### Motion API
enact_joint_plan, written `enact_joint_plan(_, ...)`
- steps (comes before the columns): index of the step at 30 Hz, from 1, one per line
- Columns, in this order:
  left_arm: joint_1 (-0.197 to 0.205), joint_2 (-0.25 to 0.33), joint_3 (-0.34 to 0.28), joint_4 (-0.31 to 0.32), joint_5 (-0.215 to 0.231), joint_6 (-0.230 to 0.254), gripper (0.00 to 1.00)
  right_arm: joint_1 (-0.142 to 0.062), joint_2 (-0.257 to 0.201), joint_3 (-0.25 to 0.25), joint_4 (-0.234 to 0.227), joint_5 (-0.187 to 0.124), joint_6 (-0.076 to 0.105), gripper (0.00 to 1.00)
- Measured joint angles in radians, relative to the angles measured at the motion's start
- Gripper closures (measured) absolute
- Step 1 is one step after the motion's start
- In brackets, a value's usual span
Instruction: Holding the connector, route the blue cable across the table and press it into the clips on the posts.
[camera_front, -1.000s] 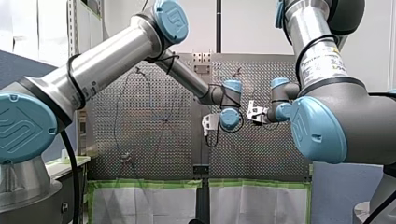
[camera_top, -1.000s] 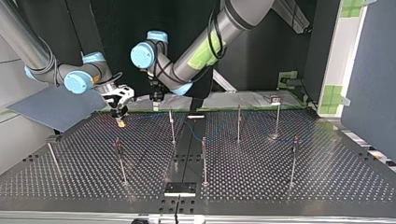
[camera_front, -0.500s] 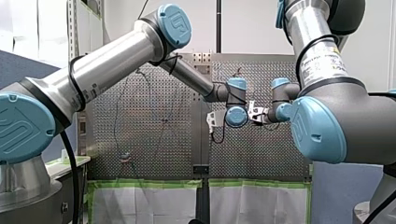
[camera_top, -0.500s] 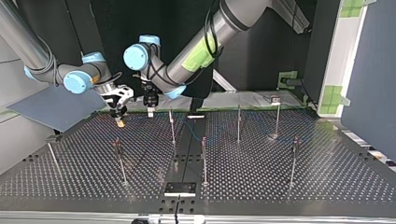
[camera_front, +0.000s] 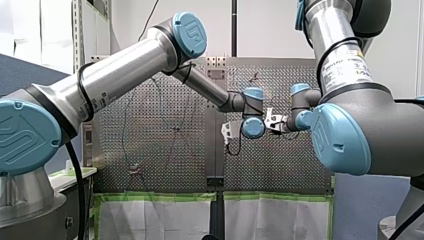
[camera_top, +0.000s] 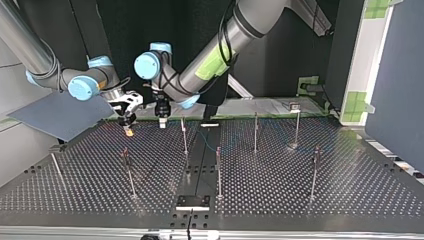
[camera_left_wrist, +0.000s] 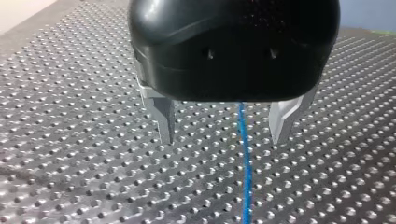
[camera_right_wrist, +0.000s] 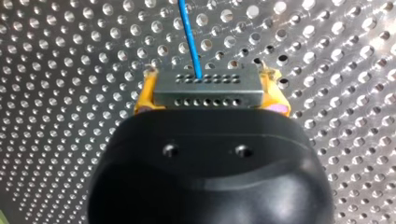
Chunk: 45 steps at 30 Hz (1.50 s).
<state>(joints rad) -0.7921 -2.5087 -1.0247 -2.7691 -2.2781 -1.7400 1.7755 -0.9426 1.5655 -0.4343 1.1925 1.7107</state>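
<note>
Left hand (camera_left_wrist: 223, 135) slid nearer right hand (camera_right_wrist: 210, 93) (clamped on connector (camera_right_wrist: 233, 91)); open astride blue cable (camera_left_wrist: 245, 177). Next, probably: close, route to posts (camera_top: 184, 135).

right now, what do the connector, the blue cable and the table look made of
Connector: grey, matte, rows of small holes; looks like metal, though painted plastic is possible. Blue cable: thin, smooth and slightly glossy, probably a plastic sheath. Table: perforated plate with a dull silvery sheen, most likely metal.

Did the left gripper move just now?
Yes: in the top view, my left gripper slid leftward away from the thin post, toward my right gripper.
</note>
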Motion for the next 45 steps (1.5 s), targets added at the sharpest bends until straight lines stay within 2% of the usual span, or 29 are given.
enact_joint_plan(8,-0.014,-0.043,0.052,-0.033,-0.037,-0.008,0.00,0.000,0.000,0.000,0.001,-0.002,0.000,1.00)
enact_joint_plan(15,0.002,-0.102,0.113,-0.060,-0.087,-0.018,0.00,0.000,0.001,0.000,0.002,-0.008,0.000,1.00)
enact_joint_plan(24,-0.002,-0.124,0.189,-0.059,-0.099,-0.018,0.00,0.000,0.001,0.000,0.000,-0.008,0.000,1.00)
enact_joint_plan(31,0.005,-0.125,0.200,-0.060,-0.101,-0.017,0.00,0.000,0.001,0.000,0.000,-0.008,0.000,1.00)
enact_joint_plan(40,0.013,-0.125,0.174,-0.057,-0.102,-0.007,0.00,0.000,0.001,0.000,0.000,-0.008,0.001,1.00)
enact_joint_plan(42,0.015,-0.125,0.172,-0.056,-0.103,-0.002,0.04,0.000,0.001,0.000,0.001,-0.008,0.001,1.00)
enact_joint_plan(43,0.015,-0.125,0.172,-0.055,-0.104,0.001,0.24,0.000,0.001,0.000,0.001,-0.008,0.001,1.00)
enact_joint_plan(44,0.015,-0.125,0.171,-0.053,-0.105,0.004,0.37,0.000,0.001,0.000,0.001,-0.008,0.001,1.00)
enact_joint_plan(45,0.015,-0.124,0.171,-0.052,-0.105,0.006,0.37,0.000,0.001,0.000,0.001,-0.008,0.001,1.00)
